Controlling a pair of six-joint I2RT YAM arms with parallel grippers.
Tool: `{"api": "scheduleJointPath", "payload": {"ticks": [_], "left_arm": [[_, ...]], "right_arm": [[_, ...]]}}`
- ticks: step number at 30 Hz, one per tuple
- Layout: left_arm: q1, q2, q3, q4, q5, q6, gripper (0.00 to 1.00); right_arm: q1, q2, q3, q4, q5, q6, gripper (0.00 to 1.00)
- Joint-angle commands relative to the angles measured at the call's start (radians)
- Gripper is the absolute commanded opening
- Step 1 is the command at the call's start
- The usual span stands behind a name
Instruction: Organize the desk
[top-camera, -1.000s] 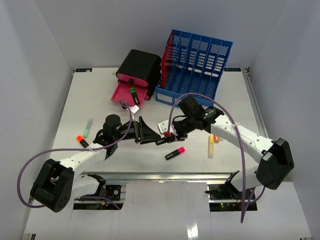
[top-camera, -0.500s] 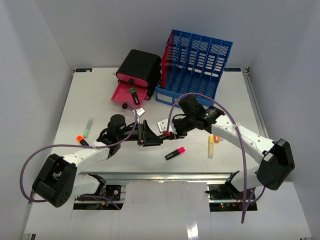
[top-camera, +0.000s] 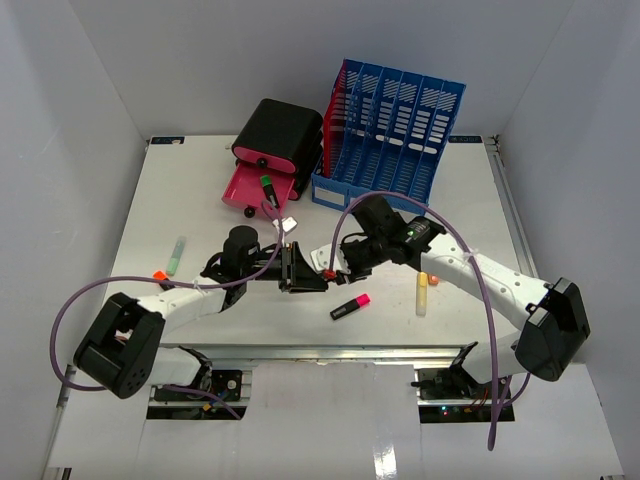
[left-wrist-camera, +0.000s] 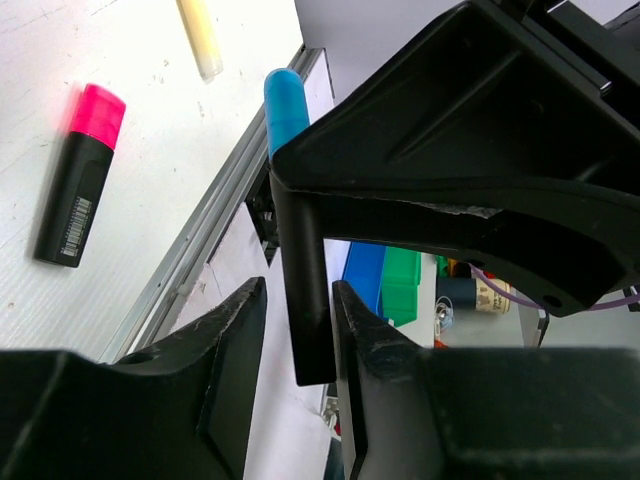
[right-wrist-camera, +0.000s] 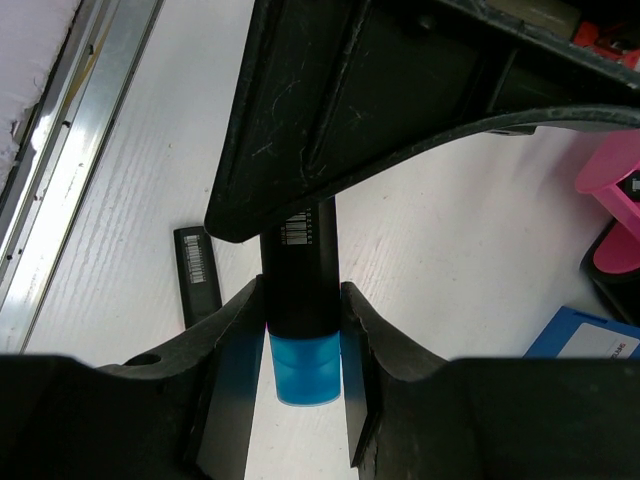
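1. Meeting over the middle of the desk, the left gripper and right gripper share one black highlighter with a blue cap, in what looks like a hand-over.
2. Right fingers press both flanks of the pen's barrel, a firm grasp. Left fingers bracket the same barrel closely, but whether they are pinching it cannot be told.
3. Tidying seems well short of finished. A green-capped pen lies in the open pink drawer of the black storage box at the far side, beside the blue file rack.
4. Loose items remain on the surface: a pink-capped highlighter near the front rail, a yellow one beside the right arm, a pale green one and an orange-capped one at the left.
5. Spread beneath it all, the desk is a flat white rectangle framed by metal rails, filling the floor between grey walls, with both arm bases at its near edge.
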Motion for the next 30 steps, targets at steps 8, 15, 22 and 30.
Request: {"api": "scheduleJointPath", "payload": {"ticks": [8, 15, 22, 30], "left_arm": [[-0.008, -0.022, 0.017, 0.013, 0.036, 0.014, 0.16], [-0.008, -0.06, 0.015, -0.024, 0.014, 0.048, 0.13], [-0.006, -0.113, 0.023, -0.096, -0.026, 0.094, 0.13], [0.102, -0.17, 0.044, -0.317, -0.146, 0.16, 0.12]], "right_arm": [[0.036, 0.018, -0.009, 0.023, 0.047, -0.028, 0.13], [0.041, 0.018, -0.011, 0.024, 0.06, -0.026, 0.38], [0.037, 0.0, -0.021, 0.032, 0.07, -0.008, 0.79], [-0.167, -0.177, 0.014, 0.035, -0.028, 0.056, 0.9]]}}
